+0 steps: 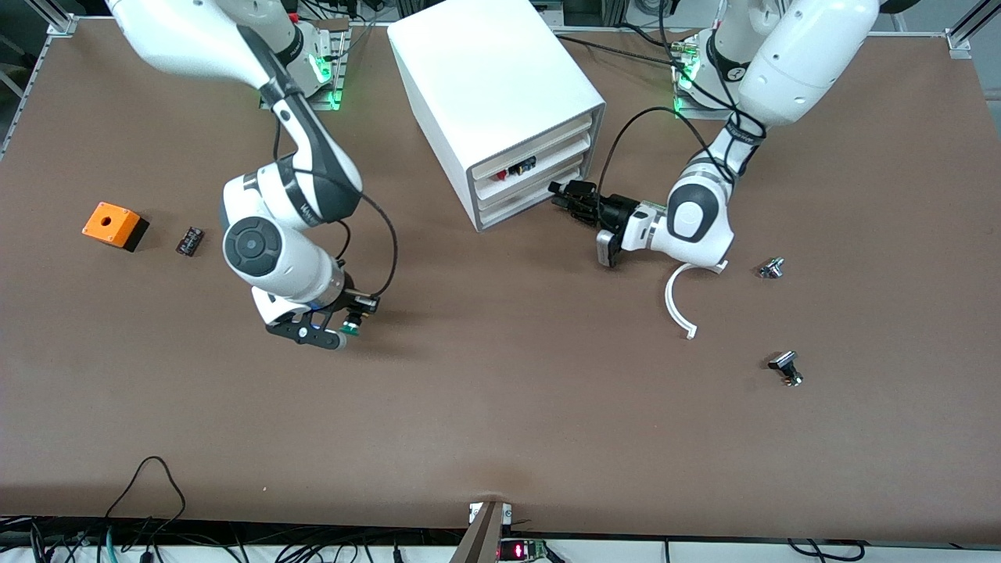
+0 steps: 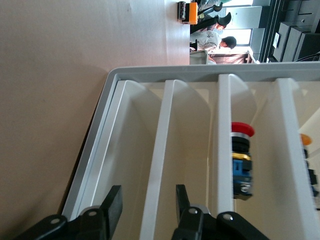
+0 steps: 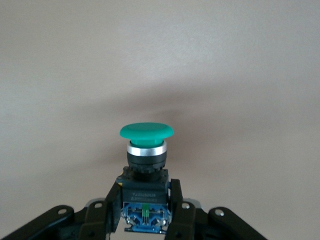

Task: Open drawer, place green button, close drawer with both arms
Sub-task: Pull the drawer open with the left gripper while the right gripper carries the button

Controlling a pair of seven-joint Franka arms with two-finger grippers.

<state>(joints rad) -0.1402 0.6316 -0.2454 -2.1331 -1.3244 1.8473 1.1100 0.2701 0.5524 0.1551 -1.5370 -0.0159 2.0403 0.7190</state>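
The white cabinet (image 1: 485, 78) stands at the back middle of the table. Its bottom drawer (image 1: 532, 206) has its front level with the two trays above it. My left gripper (image 1: 567, 195) is open right in front of the cabinet. In the left wrist view the left gripper (image 2: 147, 210) has one finger on each side of the second-lowest drawer's front edge (image 2: 159, 150), not touching it. My right gripper (image 1: 348, 327) is well above bare table toward the right arm's end. The right gripper (image 3: 145, 210) is shut on the black body of the green button (image 3: 146, 132), which also shows in the front view (image 1: 353, 325).
An orange box (image 1: 113, 224) and a small black part (image 1: 190, 240) lie toward the right arm's end. Two silver-and-black parts (image 1: 771, 268) (image 1: 786, 367) and a curved white strip (image 1: 676, 301) lie toward the left arm's end. A red-capped button (image 2: 242, 150) sits in a higher tray.
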